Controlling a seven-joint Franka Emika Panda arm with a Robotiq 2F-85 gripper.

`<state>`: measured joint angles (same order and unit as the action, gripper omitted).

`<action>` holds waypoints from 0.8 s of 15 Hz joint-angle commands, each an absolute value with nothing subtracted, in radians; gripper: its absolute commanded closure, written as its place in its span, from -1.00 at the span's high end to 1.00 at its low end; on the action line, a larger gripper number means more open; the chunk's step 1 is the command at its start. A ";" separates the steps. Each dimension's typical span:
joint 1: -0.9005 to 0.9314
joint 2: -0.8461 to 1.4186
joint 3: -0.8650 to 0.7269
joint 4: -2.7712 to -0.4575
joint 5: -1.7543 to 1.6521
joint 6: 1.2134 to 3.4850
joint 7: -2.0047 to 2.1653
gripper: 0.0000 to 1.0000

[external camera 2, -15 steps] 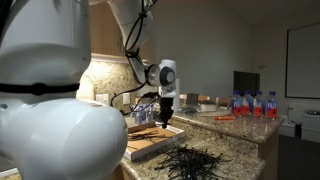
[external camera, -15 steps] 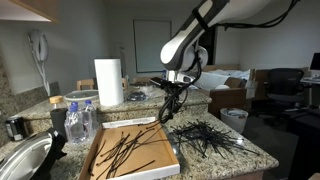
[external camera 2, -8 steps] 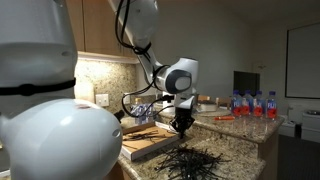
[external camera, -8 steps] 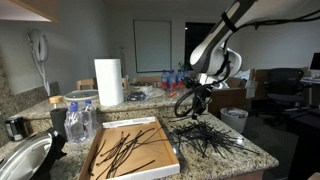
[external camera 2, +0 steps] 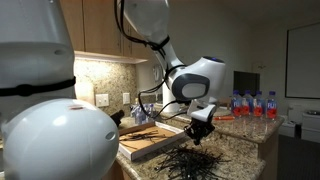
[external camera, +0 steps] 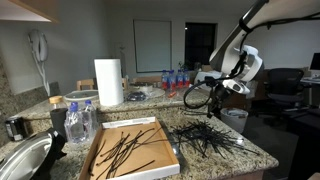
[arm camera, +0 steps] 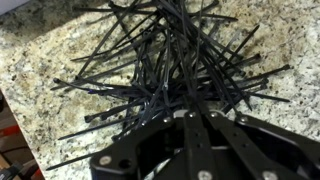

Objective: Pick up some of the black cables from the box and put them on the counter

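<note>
My gripper [external camera: 210,100] is shut on a bundle of black cables, just over the pile of black cables lying on the granite counter [external camera: 255,155]. The cardboard box [external camera: 100,150] to the left of the pile still holds several black cables. In an exterior view the gripper [external camera 2: 200,128] hangs just over the pile [external camera 2: 195,160], beside the box [external camera 2: 135,148]. In the wrist view the shut gripper [arm camera: 196,116] has cables [arm camera: 175,55] fanning out from it over the counter.
A paper towel roll [external camera: 108,82] stands behind the box. A plastic water bottle pack [external camera: 78,122] and a metal bowl [external camera: 22,160] sit left of the box. The counter's edge [external camera: 272,158] runs close to the pile. Coloured bottles [external camera 2: 252,104] stand at the far end.
The gripper has swung away from above the box and over the pile on the counter, carrying the bundle of cables with it.
</note>
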<state>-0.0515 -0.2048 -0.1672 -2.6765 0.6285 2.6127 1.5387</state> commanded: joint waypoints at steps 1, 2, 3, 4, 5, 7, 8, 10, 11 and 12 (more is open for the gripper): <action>-0.052 -0.147 -0.168 -2.649 0.763 2.643 1.399 -0.99; -0.054 -0.135 -0.161 -2.639 0.789 2.646 1.371 -0.46; -0.056 -0.124 -0.155 -2.633 0.808 2.650 1.350 -0.45; -0.058 -0.115 -0.148 -2.625 0.823 2.652 1.336 -0.37; -0.060 -0.109 -0.142 -2.623 0.836 2.660 1.330 -0.23; -0.058 -0.105 -0.132 -2.621 0.874 2.671 1.303 0.03; -0.057 -0.106 -0.124 -2.623 0.886 2.680 1.294 0.15; -0.050 -0.110 -0.105 -2.625 0.897 2.693 1.280 0.41; -0.046 -0.112 -0.095 -2.626 0.898 2.700 1.277 0.56; -0.037 -0.121 -0.077 -2.627 0.883 2.706 1.276 0.67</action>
<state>-0.0482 -0.1093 -0.1170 -2.6224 0.8571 2.6696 1.3247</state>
